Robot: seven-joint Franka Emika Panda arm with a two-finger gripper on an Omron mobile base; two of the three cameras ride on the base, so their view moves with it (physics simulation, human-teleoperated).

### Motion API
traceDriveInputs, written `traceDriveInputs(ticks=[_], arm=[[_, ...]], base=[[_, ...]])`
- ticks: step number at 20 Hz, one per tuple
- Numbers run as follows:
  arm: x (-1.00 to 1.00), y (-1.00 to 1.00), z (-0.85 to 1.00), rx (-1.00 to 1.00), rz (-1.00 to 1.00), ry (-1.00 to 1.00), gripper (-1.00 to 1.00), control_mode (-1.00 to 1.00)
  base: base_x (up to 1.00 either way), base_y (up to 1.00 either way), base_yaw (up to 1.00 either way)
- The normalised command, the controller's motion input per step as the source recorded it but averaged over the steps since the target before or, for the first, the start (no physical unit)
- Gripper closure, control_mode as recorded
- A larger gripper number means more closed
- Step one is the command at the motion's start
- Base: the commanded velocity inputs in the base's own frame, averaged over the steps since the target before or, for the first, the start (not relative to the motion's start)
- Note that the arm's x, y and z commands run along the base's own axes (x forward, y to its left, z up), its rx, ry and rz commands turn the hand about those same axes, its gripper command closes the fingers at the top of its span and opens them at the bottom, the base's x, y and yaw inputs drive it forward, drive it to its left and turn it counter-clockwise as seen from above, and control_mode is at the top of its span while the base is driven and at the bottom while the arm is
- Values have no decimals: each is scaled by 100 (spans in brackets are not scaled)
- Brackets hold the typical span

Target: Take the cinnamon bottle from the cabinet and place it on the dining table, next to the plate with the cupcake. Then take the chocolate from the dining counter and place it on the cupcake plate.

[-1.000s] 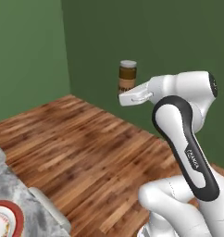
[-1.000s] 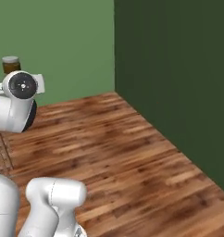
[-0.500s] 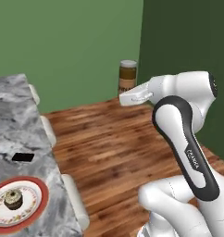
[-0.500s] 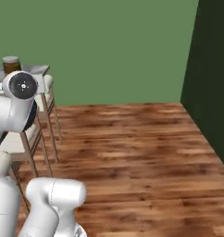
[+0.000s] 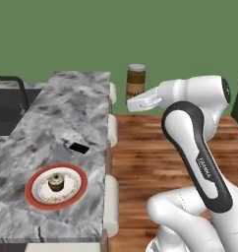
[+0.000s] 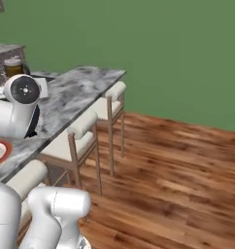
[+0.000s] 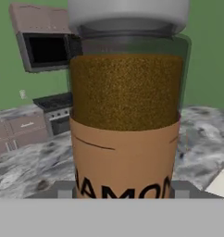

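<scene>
Item: cinnamon bottle (image 5: pixel 136 81), brown jar, pale grey lid, tan label band with dark lettering partly legible in the hand view. Position: upright, held in the air at the end of the arm, beside the long edge of the surface (image 5: pixel 67 123) and above the wooden floor (image 5: pixel 140 147). In the right base view the bottle (image 6: pixel 13 67) stands just above the arm's round white joint. In the hand view the bottle (image 7: pixel 125 106) stands close to the lens, marble behind it

Jaws: closed on the lower part of the cinnamon bottle, the gripper (image 5: pixel 134 103) reaching out sideways from the white arm

Surface: grey-white veined marble island top

On the surface: plate (image 5: pixel 56 186), round, white with orange-red rim, near the front edge; cupcake (image 5: pixel 56 182), small, brown with pale top, at the plate's centre; chocolate (image 5: pixel 79 147), flat dark rectangle, lying on bare marble just beyond the plate, apart from it

Bottle well apart from the plate

Surroundings: pale cushioned stools (image 6: pixel 80 127) along the edge of the surface; dark sink with black tap (image 5: pixel 13 86) at the far left; green wall behind; stove and microwave in the hand view's background
</scene>
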Motion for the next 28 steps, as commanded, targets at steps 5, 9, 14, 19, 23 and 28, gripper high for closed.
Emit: traceDriveInputs(ticks=[5, 9, 14, 19, 23, 28], arm=[[0, 0, 0, 0, 0, 0, 100, 100], [0, 0, 0, 0, 0, 0, 100, 100], [0, 0, 0, 0, 0, 0, 100, 100], [0, 0, 0, 0, 0, 0, 100, 100], [0, 0, 0, 0, 0, 0, 100, 100], [0, 0, 0, 0, 0, 0, 100, 100]], base=[[20, -17, 79], [0, -22, 82], [2, -25, 77], [3, -28, 71], [5, -22, 73], [26, -17, 62]])
